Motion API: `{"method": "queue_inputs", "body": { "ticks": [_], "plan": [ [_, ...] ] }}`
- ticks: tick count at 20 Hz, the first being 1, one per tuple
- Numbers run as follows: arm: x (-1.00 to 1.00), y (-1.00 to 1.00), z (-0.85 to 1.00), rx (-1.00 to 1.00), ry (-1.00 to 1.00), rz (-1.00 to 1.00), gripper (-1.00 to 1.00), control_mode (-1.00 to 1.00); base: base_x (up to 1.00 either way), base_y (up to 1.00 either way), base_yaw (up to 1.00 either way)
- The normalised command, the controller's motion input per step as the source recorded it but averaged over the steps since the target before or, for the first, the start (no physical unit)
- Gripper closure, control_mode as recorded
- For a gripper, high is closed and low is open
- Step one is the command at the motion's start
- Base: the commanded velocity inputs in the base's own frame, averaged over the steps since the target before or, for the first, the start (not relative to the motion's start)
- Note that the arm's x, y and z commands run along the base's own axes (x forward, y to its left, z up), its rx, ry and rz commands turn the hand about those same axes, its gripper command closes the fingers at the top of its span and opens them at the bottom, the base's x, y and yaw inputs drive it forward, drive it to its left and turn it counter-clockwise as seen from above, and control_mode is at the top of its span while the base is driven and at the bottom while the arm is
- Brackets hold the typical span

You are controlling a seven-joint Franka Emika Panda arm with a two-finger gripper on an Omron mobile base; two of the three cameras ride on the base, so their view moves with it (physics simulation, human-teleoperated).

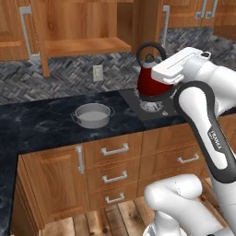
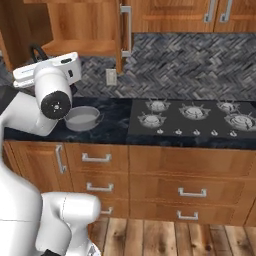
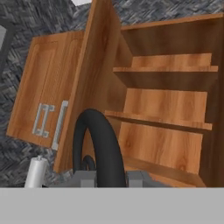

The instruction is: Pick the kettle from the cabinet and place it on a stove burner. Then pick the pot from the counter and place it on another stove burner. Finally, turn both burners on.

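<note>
Currently we hold one small dark red kettle with a black loop handle (image 1: 150, 76) in the air; the tool (image 3: 106, 175) is clamped narrowly around that handle, as the hand view shows. From left to right in the left base view we find the open brown wooden cabinet (image 1: 83, 27), its shelf bare, then one wide grey steel pot (image 1: 92, 115) resting on the glossy black stone tabletop (image 1: 41, 124), then the kettle hanging near the dark grey cooktop (image 2: 192, 120). We judge step one partly done: kettle removed, not yet placed. Pot transfer and both knobs remain. We count five round silver burners (image 2: 151, 120).
</note>
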Motion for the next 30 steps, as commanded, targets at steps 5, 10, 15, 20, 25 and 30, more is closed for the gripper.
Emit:
{"method": "queue_inputs", "body": {
  "ticks": [5,10,15,20,25,30],
  "plan": [
    [0.00,0.00,0.00,0.00,0.00,0.00,1.00,1.00,-0.37,-0.53,-0.12],
    [0.00,0.00,0.00,0.00,0.00,0.00,1.00,1.00,-0.15,-0.59,-0.10],
    [0.00,0.00,0.00,0.00,0.00,0.00,1.00,1.00,0.00,-0.67,-0.02],
    [0.00,0.00,0.00,0.00,0.00,0.00,1.00,1.00,0.00,-0.65,0.00],
    [0.00,0.00,0.00,0.00,0.00,0.00,1.00,1.00,0.00,-0.59,0.00],
    [0.00,0.00,0.00,0.00,0.00,0.00,1.00,1.00,0.09,-0.54,0.00]
  ]
}}
